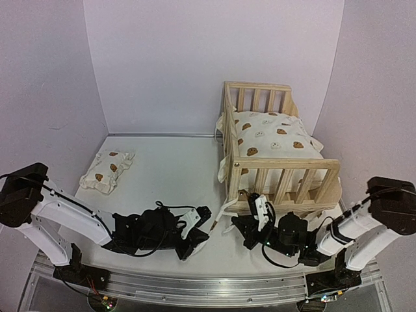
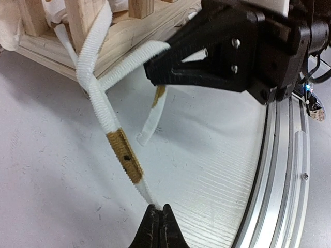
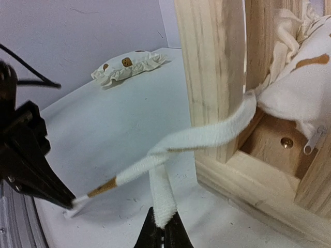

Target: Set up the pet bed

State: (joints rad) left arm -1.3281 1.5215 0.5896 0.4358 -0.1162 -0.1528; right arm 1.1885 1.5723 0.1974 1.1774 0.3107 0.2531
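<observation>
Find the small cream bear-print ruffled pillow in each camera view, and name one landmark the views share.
Top external: the small cream bear-print ruffled pillow lies left of centre.
Left wrist: not in it.
Right wrist: the pillow sits upper left, far back.
Shared landmark: the light pine slatted frame, in all three.

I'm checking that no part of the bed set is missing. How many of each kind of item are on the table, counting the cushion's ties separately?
Wooden frame: 1
Cushion: 1
Pillow: 1
Ties: 2
Total: 5
</observation>
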